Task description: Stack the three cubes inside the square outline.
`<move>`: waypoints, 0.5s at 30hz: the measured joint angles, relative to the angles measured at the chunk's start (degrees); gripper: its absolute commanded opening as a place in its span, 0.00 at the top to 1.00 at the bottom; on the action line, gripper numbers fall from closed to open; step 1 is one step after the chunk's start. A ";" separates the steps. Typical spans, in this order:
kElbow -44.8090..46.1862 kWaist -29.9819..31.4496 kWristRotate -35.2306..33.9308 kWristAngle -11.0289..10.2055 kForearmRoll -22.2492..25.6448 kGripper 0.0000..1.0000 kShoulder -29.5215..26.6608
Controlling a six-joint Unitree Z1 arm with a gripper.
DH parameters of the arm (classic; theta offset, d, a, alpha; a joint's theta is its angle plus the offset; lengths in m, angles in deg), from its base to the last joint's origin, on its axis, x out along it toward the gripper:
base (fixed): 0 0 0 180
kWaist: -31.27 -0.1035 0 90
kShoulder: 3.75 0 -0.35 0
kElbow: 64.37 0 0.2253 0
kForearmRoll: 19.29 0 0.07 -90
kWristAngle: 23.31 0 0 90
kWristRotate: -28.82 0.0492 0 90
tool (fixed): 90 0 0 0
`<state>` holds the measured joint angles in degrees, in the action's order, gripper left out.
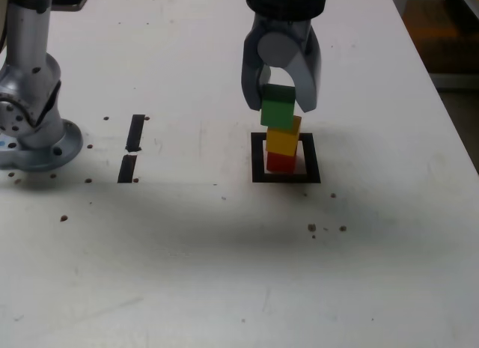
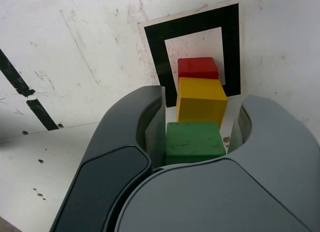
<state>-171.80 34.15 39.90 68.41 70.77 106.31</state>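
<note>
A red cube (image 1: 281, 162) stands inside the square outline (image 1: 286, 178) of black tape, with a yellow cube (image 1: 283, 137) on top of it. The green cube (image 1: 278, 105) is just above the yellow one, slightly askew, and my gripper (image 1: 281, 106) comes down from above, shut on the green cube. In the wrist view the green cube (image 2: 194, 141) lies between the grey fingers (image 2: 130, 122), with the yellow cube (image 2: 201, 101), the red cube (image 2: 198, 68) and the outline (image 2: 157, 37) below it.
The arm's grey base (image 1: 30, 116) stands at the exterior view's left. Two short black tape strips (image 1: 135, 132) lie between the base and the outline. The white table's edge (image 1: 449, 123) runs down the exterior view's right. Small dark specks dot the tabletop.
</note>
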 measured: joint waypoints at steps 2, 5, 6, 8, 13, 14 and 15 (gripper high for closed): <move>0.19 0.00 0.00 0.00 -0.02 0.68 0.20; 0.23 0.00 0.00 -0.07 -0.19 0.65 0.49; 0.23 0.00 0.00 -0.12 -0.24 0.64 0.50; 0.23 0.00 0.00 -0.21 -0.44 0.62 0.51; 0.23 0.00 0.00 -0.37 -0.86 0.54 0.60; 0.23 0.00 0.00 -0.41 -0.92 0.53 0.63; 0.23 0.00 0.00 -0.42 -1.00 0.53 0.68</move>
<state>-171.57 34.15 39.90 67.99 69.77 106.98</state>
